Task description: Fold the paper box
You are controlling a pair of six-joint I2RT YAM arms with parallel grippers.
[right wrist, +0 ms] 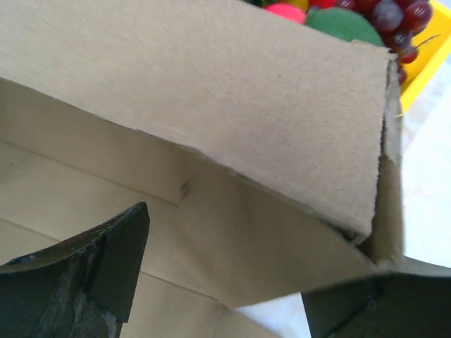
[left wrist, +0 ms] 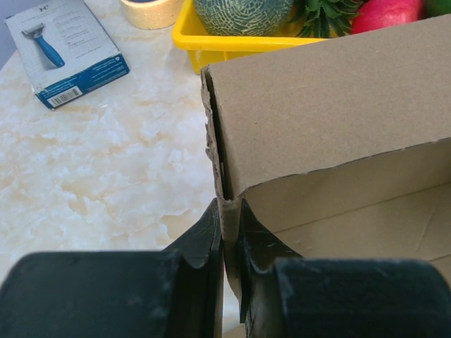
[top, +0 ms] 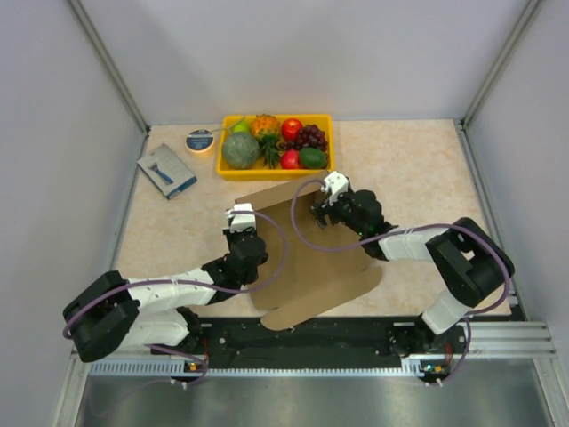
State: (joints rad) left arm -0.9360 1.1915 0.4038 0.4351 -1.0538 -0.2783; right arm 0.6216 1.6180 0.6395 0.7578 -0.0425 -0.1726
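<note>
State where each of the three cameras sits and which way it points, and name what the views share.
Top external: above and behind the bases, looking down on the table; both arms show, left gripper and right gripper at the paper box.
Left wrist: on the left arm, facing forward along its fingers, which pinch the box's side wall; yellow tray beyond.
Right wrist: on the right arm, facing the box's right corner between its open fingers.
Shared: all three see the box and tray.
</note>
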